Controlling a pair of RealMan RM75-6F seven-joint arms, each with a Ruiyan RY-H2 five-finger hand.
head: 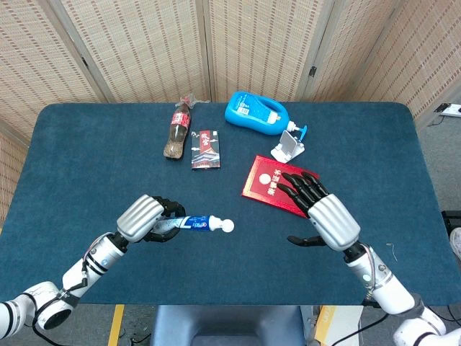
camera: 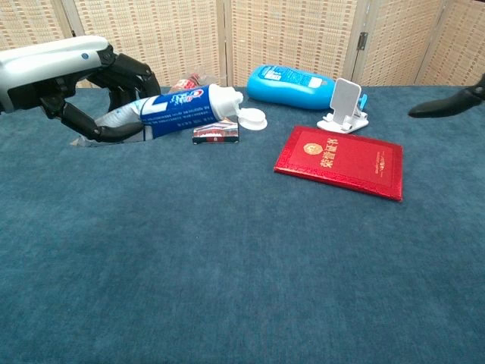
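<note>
as i hold the rig over the dark blue cloth-covered table [head: 86,158], my left hand [head: 144,218] grips a blue and white toothpaste tube with a white flip cap [head: 204,224], fingers curled round its tail end. the tube lies roughly level in the air above the table's near left part, its cap pointing toward my right hand [head: 324,216]. in the chest view the same tube [camera: 186,108] shows high in the frame, clear of the cloth, with its open cap hanging beside the nozzle and the left hand [camera: 72,80] wrapped about its flattened end.

my right hand holds nothing: its dark fingers [head: 299,186] are spread wide and stretched forward, the thumb set off to one side, hovering over the near edge of a red booklet with a gold emblem [head: 274,180]. the chest view catches only one dark fingertip [camera: 443,105] of it at the right border. hand and tube are apart, with bare cloth between them.

farther back on the table lie a nearly empty brown cola bottle with a red label [head: 176,133], a small dark packet with red and white print [head: 206,149] just beside it, a bright blue pump bottle on its side [head: 256,113], and a white folding phone stand [head: 289,145] between that bottle and the booklet.
</note>
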